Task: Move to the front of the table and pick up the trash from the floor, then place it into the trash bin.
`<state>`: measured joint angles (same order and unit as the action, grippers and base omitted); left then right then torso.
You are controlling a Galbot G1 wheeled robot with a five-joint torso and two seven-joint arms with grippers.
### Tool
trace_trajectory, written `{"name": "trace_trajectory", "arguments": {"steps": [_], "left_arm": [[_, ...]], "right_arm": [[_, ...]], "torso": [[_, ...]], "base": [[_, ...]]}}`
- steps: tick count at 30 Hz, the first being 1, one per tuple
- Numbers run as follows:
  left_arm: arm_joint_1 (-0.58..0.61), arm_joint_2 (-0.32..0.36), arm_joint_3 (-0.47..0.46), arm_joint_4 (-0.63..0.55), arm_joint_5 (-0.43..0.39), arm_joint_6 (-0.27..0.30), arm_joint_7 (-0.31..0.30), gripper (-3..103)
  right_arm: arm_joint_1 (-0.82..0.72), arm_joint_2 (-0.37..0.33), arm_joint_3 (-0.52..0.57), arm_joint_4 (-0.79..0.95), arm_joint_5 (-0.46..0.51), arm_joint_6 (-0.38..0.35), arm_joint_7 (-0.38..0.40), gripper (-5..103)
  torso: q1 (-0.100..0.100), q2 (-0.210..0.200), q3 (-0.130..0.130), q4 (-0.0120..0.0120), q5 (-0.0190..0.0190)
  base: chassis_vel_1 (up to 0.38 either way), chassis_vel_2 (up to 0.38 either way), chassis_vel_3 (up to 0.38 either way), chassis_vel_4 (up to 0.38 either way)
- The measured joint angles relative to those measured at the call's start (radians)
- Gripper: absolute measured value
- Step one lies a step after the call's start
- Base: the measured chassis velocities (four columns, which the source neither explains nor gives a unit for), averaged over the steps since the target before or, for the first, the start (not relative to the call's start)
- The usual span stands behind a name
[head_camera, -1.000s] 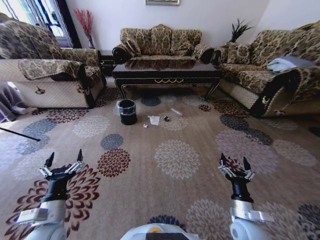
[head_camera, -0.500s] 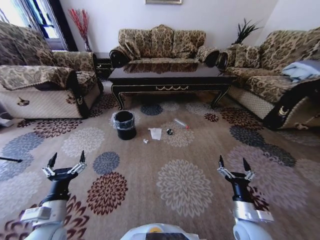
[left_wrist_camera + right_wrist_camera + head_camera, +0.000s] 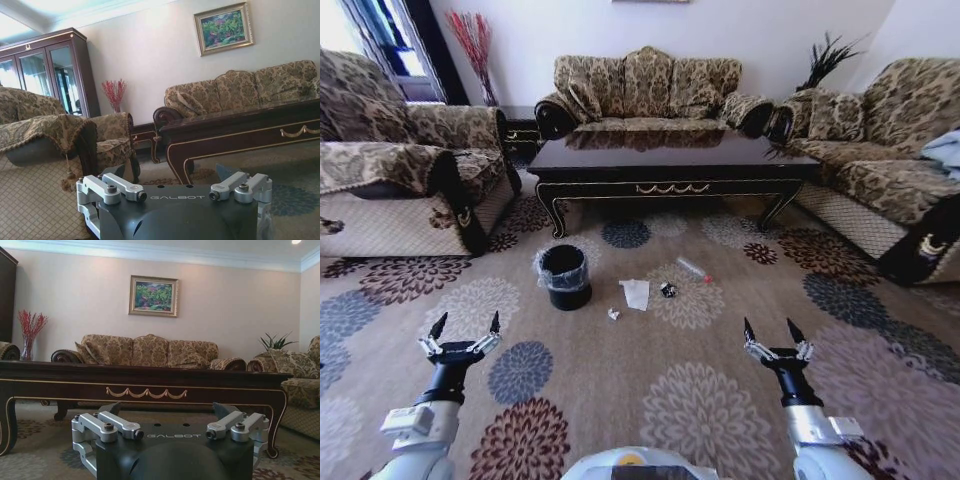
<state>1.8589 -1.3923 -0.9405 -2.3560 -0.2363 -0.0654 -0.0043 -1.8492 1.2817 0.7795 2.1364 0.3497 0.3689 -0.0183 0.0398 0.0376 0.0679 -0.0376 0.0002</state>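
The long dark table [image 3: 670, 170] with gold trim stands ahead, also seen as table [image 3: 145, 380] and table [image 3: 240, 132] in the wrist views. On the carpet before it lies the trash: a white napkin [image 3: 636, 293], a clear bottle with a red cap [image 3: 693, 268], a small dark wrapper [image 3: 667, 290] and a tiny crumpled scrap [image 3: 613, 314]. The black trash bin [image 3: 566, 276] with a clear liner stands just left of the napkin. My left gripper [image 3: 465, 328] and right gripper [image 3: 775, 334] are both open, empty and held low, well short of the litter.
Patterned sofas ring the table: one at the left [image 3: 400, 180], one behind [image 3: 645, 90], one at the right [image 3: 890, 160]. A corner stand with a red-branch vase [image 3: 475, 45] is at the back left. Flowered carpet [image 3: 650, 400] lies between me and the litter.
The whole view has shifted: the table, bin and litter now appear closer and lower in the picture, so the camera has advanced. Both grippers keep the same open pose.
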Motion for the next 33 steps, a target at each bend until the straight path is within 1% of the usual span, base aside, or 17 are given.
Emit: {"name": "trace_trajectory", "arguments": {"steps": [4, 6, 9, 11, 15, 21, 26, 33], "left_arm": [[-0.002, -0.002, 0.000, -0.001, -0.002, -0.011, 0.010, 100], [-0.004, -0.004, 0.000, -0.001, -0.002, -0.018, 0.012, 100], [-0.006, -0.005, 0.001, 0.000, -0.001, -0.021, 0.016, 100], [-0.007, -0.007, 0.001, 0.000, -0.001, -0.025, 0.018, 100], [-0.008, -0.008, 0.001, 0.000, -0.001, -0.028, 0.021, 100], [-0.011, -0.010, 0.000, 0.001, 0.000, -0.035, 0.024, 100], [-0.015, -0.012, 0.000, 0.005, 0.000, -0.039, 0.026, 100], [-0.020, -0.013, 0.002, 0.013, 0.000, -0.044, 0.029, 100]], "right_arm": [[0.002, 0.005, -0.002, -0.003, -0.007, 0.008, -0.003, 100], [0.002, 0.006, -0.002, -0.004, -0.009, 0.010, -0.005, 100], [0.001, 0.006, -0.002, -0.004, -0.002, 0.010, -0.007, 100], [0.001, 0.007, -0.003, -0.004, 0.006, 0.015, -0.022, 100], [0.001, 0.010, -0.003, -0.004, 0.006, 0.020, -0.032, 100], [0.002, 0.018, -0.010, -0.007, 0.006, 0.024, -0.035, 100], [0.005, 0.021, -0.012, -0.014, 0.006, 0.028, -0.031, 100], [0.010, 0.023, -0.017, -0.025, 0.007, 0.038, -0.024, 100]], "torso": [[0.001, 0.000, 0.001, -0.0001, -0.0007], [0.000, 0.000, 0.000, 0.0000, 0.0001], [0.000, 0.000, 0.000, -0.0001, -0.0005], [-0.001, 0.001, 0.000, -0.0001, 0.0000], [-0.001, 0.001, 0.000, -0.0002, -0.0002], [0.000, 0.001, 0.000, -0.0001, -0.0002], [0.000, 0.001, 0.000, -0.0001, -0.0003], [0.000, 0.001, 0.000, -0.0001, 0.0000]], "base": [[-0.161, 0.182, 0.184, -0.180], [-0.037, 0.088, 0.037, -0.050], [0.012, -0.022, -0.011, 0.012], [0.054, -0.061, -0.045, 0.027], [0.013, -0.014, -0.008, 0.007], [-0.094, 0.076, 0.087, -0.083], [-0.152, 0.135, 0.155, -0.147], [-0.235, 0.255, 0.246, -0.255]]}}
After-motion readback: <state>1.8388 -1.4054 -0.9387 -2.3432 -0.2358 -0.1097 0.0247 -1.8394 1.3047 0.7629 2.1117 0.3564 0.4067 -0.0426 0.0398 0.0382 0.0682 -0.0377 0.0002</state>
